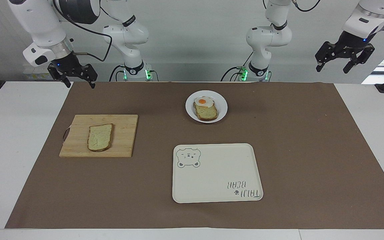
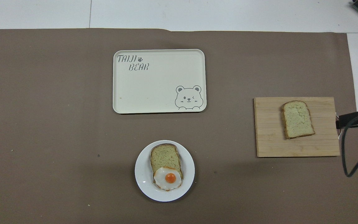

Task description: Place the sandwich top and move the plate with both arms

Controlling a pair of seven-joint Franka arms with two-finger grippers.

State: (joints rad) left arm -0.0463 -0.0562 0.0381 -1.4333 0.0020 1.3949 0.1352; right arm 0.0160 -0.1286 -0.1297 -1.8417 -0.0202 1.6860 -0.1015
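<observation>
I see the sandwich top (image 1: 100, 137) lying flat on the cutting board (image 1: 125, 140), toward the right arm's end from the plate (image 1: 222, 108). The plate carries a bread slice with a fried egg (image 1: 202, 101). My right gripper (image 1: 77, 85) hangs released, empty, above the mat's edge; the left gripper (image 1: 333, 69) is likewise released, empty. Overhead both are mostly cut off.
</observation>
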